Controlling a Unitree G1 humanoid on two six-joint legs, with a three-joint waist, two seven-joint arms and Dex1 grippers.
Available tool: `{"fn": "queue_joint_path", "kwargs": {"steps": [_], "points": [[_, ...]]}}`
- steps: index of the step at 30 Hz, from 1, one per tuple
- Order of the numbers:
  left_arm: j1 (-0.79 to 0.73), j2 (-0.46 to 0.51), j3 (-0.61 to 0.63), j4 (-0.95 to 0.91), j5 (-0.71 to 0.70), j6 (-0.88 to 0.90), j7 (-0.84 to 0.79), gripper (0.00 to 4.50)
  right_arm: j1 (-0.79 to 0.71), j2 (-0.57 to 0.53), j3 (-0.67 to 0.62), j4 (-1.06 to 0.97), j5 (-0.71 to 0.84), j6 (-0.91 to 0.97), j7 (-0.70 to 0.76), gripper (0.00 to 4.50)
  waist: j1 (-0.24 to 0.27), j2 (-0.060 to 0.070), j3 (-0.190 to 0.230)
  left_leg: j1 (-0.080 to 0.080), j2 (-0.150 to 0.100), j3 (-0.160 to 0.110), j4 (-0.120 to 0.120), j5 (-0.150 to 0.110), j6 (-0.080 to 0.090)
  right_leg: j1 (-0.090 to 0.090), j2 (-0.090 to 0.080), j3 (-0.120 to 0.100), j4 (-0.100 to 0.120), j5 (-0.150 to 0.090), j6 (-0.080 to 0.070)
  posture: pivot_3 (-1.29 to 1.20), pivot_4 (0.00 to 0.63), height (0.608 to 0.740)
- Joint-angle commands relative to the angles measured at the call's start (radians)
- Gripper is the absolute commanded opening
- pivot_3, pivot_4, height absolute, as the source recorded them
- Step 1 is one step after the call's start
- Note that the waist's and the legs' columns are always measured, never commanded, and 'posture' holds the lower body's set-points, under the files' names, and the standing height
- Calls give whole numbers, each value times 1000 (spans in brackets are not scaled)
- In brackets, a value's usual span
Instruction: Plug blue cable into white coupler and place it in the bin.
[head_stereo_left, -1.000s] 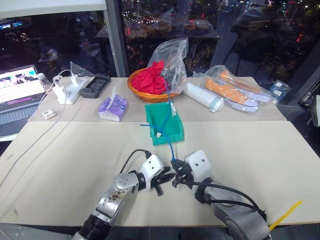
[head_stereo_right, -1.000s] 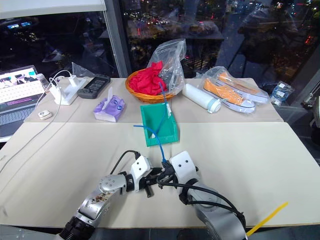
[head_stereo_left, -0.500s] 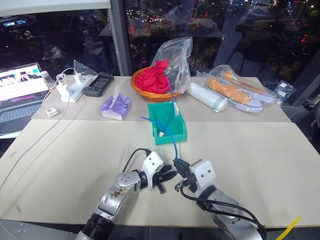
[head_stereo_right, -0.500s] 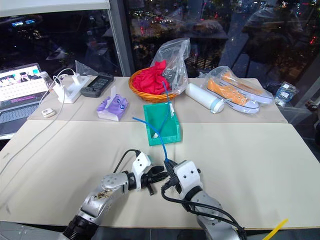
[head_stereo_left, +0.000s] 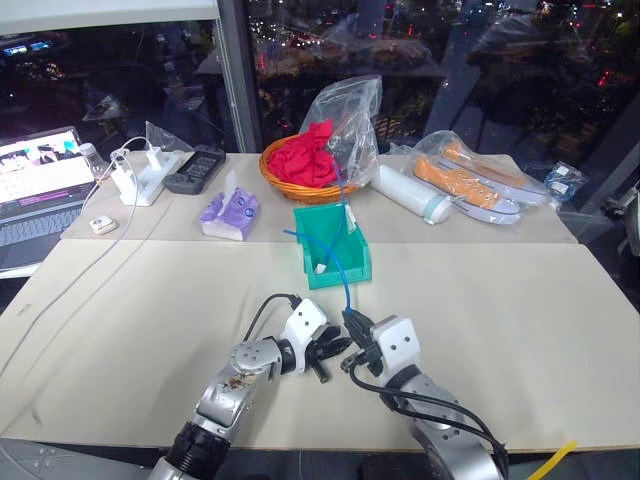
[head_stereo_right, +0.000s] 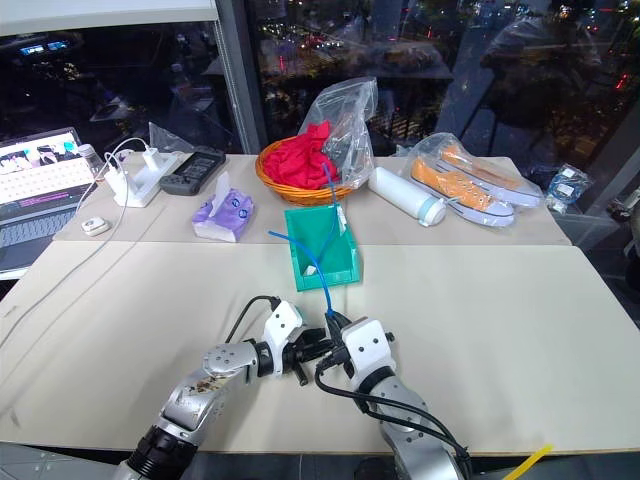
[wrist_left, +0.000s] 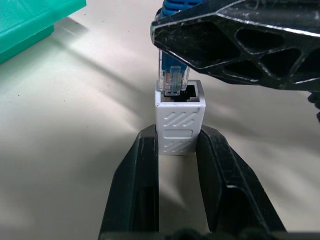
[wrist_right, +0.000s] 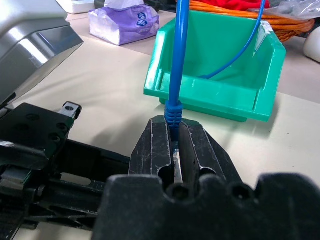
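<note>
My left gripper (wrist_left: 179, 134) is shut on the white coupler (wrist_left: 180, 125), a small ribbed box with its socket facing up. My right gripper (wrist_right: 175, 125) is shut on the blue cable (wrist_right: 177, 60) just behind its clear plug (wrist_left: 173, 80). The plug's tip rests at the mouth of the coupler's socket. In the head views the two grippers meet low over the table in front of the teal bin (head_stereo_left: 340, 272), left gripper (head_stereo_left: 335, 350) beside right gripper (head_stereo_left: 355, 335). The cable (head_stereo_left: 344, 280) rises from the right gripper and loops through the bin.
Behind the bin stand an orange basket with red cloth (head_stereo_left: 305, 165), a purple tissue pack (head_stereo_left: 228, 213), a white bottle (head_stereo_left: 408, 193) and bagged orange shoes (head_stereo_left: 475, 180). At far left are a white charger block (head_stereo_left: 140, 180) with its cord and a laptop (head_stereo_left: 35, 195).
The right gripper has tipped toward level, bringing the plug closer to the coupler. The left gripper has stayed in place. Both grips are unchanged. The camera view has shifted slightly.
</note>
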Motion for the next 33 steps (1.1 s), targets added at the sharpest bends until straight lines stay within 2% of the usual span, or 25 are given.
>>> {"fn": "queue_joint_path", "kwargs": {"steps": [1, 5, 7, 13, 24, 33], "points": [[-26, 0, 5, -89, 0, -87, -10, 605, 100, -51, -6, 69, 32, 231, 54, 0, 1, 0, 0, 0, 0, 0, 0, 0, 0, 0, 0, 0, 0, 0, 0, 0, 150, 722], [-24, -1, 2, -82, 1, -97, -9, 605, 149, -85, -15, -1, 54, 276, 74, 0, 11, 0, 0, 0, 0, -1, 0, 0, 0, -1, 0, 0, -1, 0, 0, 0, 150, 722], [-24, -2, -2, -78, 4, -103, -8, 605, 166, -88, -18, -10, 60, 286, 68, 0, 19, 0, 0, 0, -1, -1, 0, -1, 1, -2, -1, -1, -2, 3, -5, 0, 150, 722], [-28, -5, -11, -67, 11, -115, -11, 605, 156, -31, -67, -34, 117, 287, 39, 0, 25, 0, 0, 0, -1, -1, 0, -2, 2, -2, -1, -1, -3, 2, -6, 0, 150, 722], [-32, -2, -2, -61, 14, -118, -10, 605, 125, -64, 31, 12, 33, 294, 56, 0, 22, 0, 1, 0, -1, -1, 0, -2, 1, -2, -1, -1, -2, 0, -3, 0, 150, 722], [-31, 2, 2, -58, 15, -121, -5, 605, 122, -116, 49, 53, 20, 411, 74, 0, 20, -1, 0, 0, -1, -1, 0, -2, 1, 0, -1, -1, -2, -1, -2, 0, 150, 722]]}}
